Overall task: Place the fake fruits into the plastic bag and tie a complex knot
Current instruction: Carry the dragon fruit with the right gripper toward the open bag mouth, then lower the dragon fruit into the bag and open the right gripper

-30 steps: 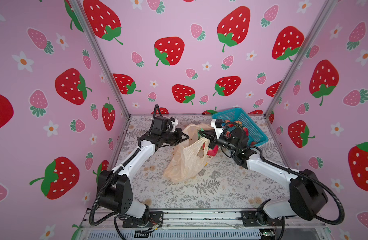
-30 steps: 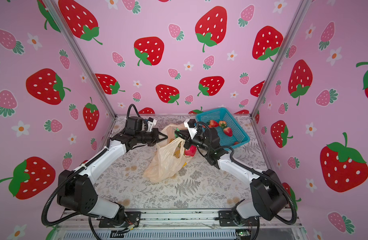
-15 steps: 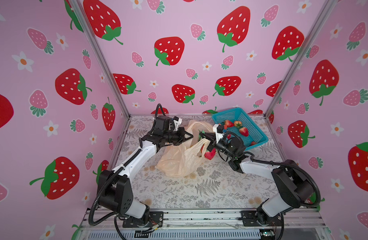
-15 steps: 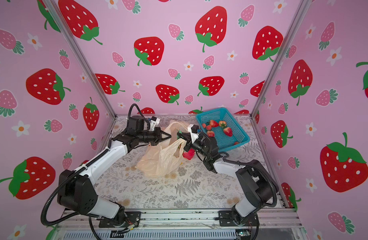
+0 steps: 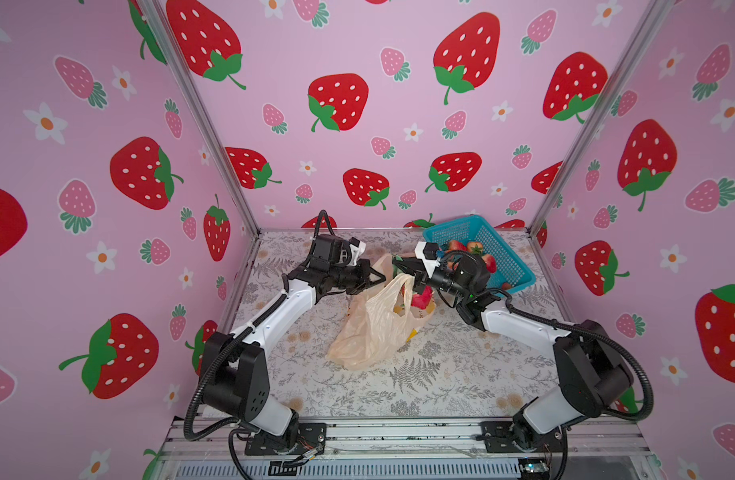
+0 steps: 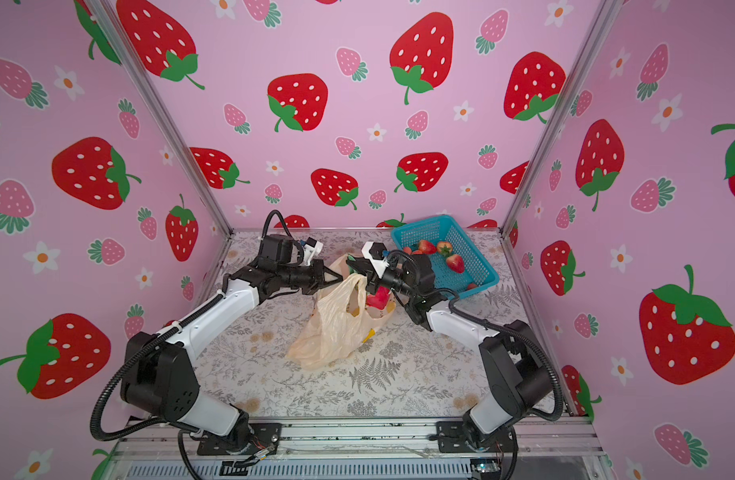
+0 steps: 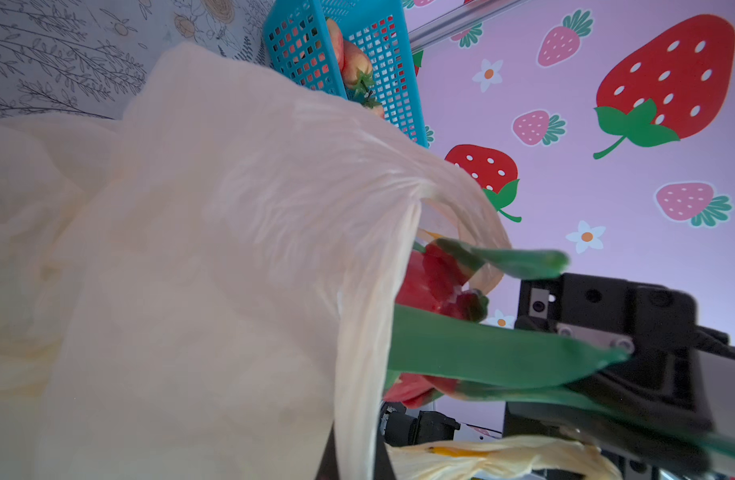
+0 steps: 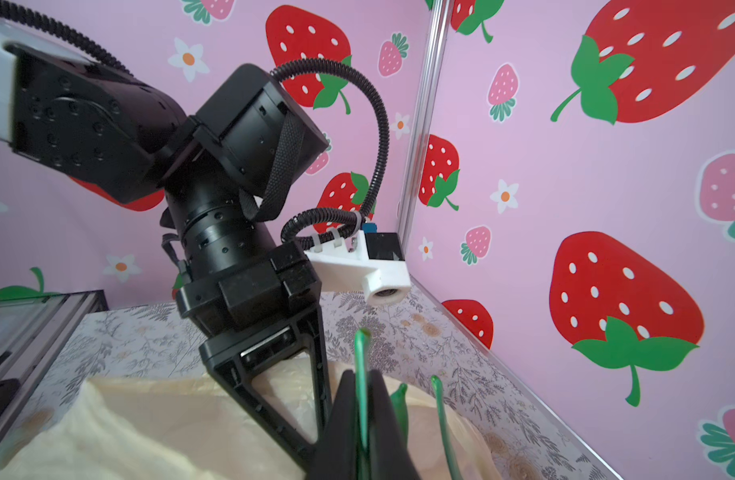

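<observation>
The peach plastic bag (image 5: 374, 328) (image 6: 332, 328) stands on the table with its mouth held up. My left gripper (image 5: 380, 276) (image 6: 338, 276) is shut on a handle strip at the mouth, and the strip runs between its dark fingers (image 7: 357, 465). My right gripper (image 5: 397, 262) (image 6: 351, 262) (image 8: 363, 419) is shut on a green leaf (image 8: 360, 365) of the large red fake fruit (image 5: 421, 299) (image 6: 378, 297) (image 7: 432, 282). That fruit hangs in the bag's opening. Several strawberries (image 5: 488, 262) (image 6: 455, 262) lie in the basket.
The blue mesh basket (image 5: 461, 228) (image 6: 432, 230) (image 7: 382, 62) stands tilted at the back right, just behind my right wrist. Pink strawberry-print walls close in the back and both sides. The table's floral cover (image 5: 440, 374) stretches in front of the bag.
Half a second ago the bag was pulled wider to the left; it now hangs narrower again. The right arm's elbow has come back up. Both grips are unchanged.
</observation>
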